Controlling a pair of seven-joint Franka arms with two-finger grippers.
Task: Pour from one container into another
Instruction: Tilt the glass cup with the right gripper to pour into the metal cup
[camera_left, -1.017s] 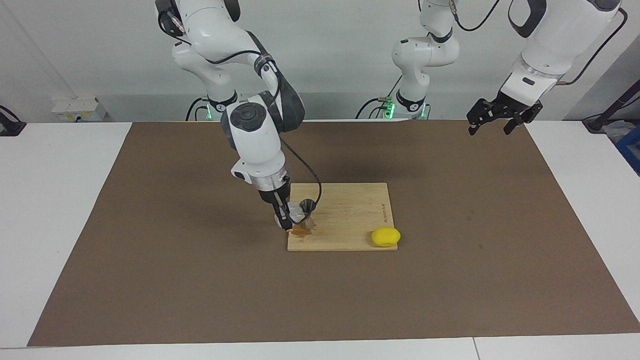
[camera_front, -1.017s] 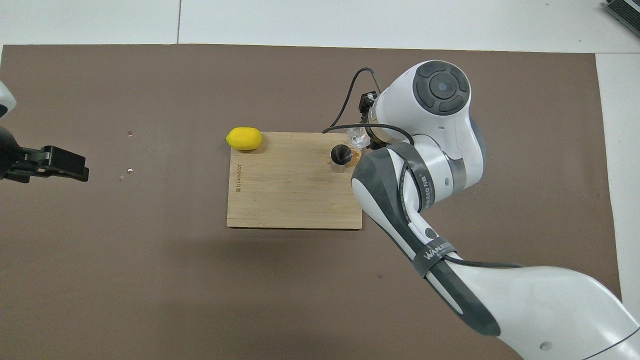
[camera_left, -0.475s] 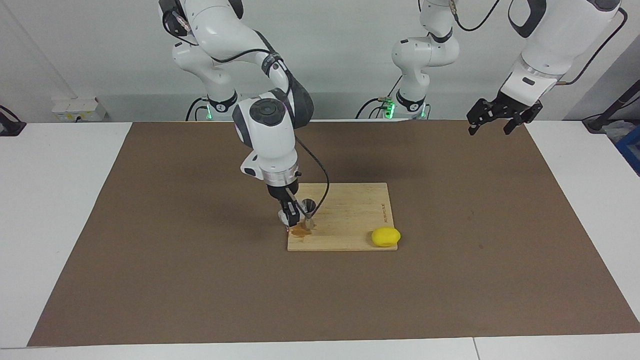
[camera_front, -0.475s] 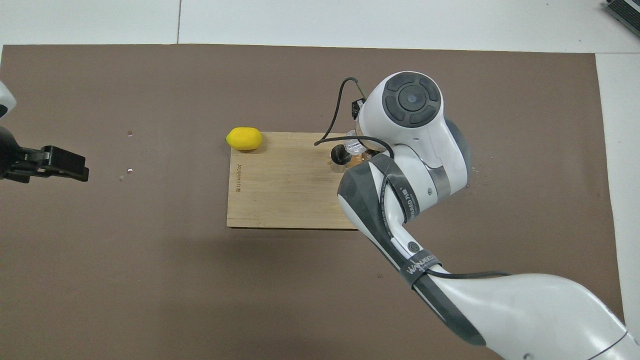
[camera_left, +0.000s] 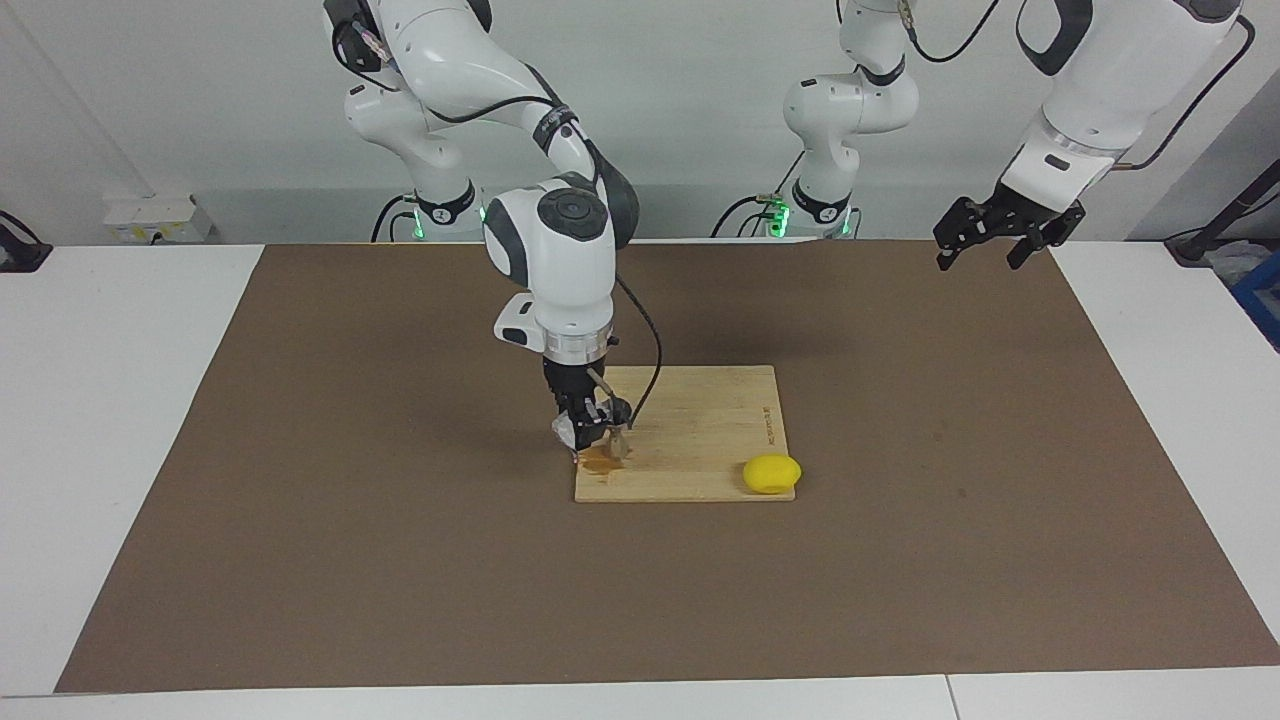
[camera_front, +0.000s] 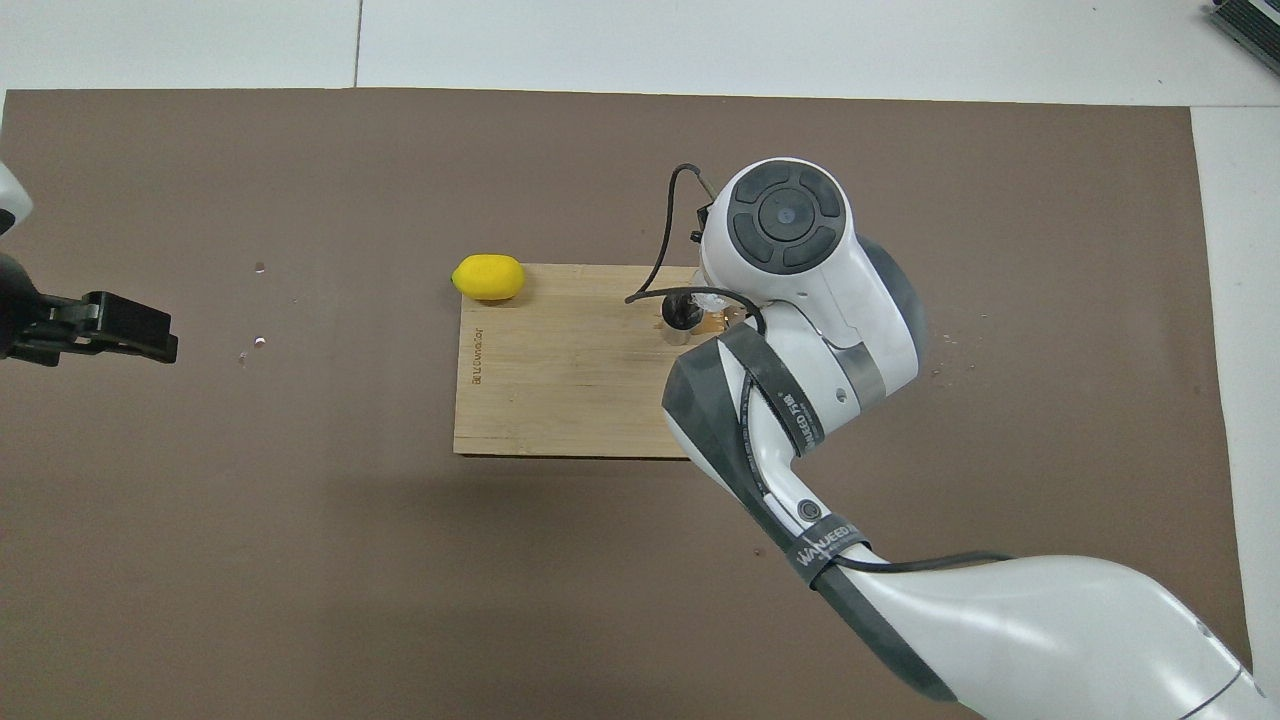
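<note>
A white table (camera_left: 120, 420) carries a large brown mat (camera_left: 400, 560) that covers most of its top. Near the middle of the mat lies a rectangular wooden cutting board (camera_left: 700, 440), pale and grained, with a small line of print along the edge toward the left arm's end.

The right arm reaches down over the board's corner toward its own end of the table, and its bulk hides much of that corner in the overhead view. The right gripper (camera_left: 583, 432) is clamped on the glass tumbler (camera_left: 568, 433), holding it low above the board's edge, right beside the jigger. How far the tumbler is tipped cannot be told.

The left arm waits, raised over the mat's edge at its own end of the table, and the left gripper (camera_left: 992, 232) hangs there with its fingers spread wide and nothing between them.

A yellow lemon (camera_left: 771, 473) sits at the board's corner toward the left arm's end, farther from the robots than the jigger.

The metal jigger (camera_front: 682, 313) stands upright on the board, its open cone facing up. A small brown wet patch (camera_left: 599, 462) marks the wood at its foot.
</note>
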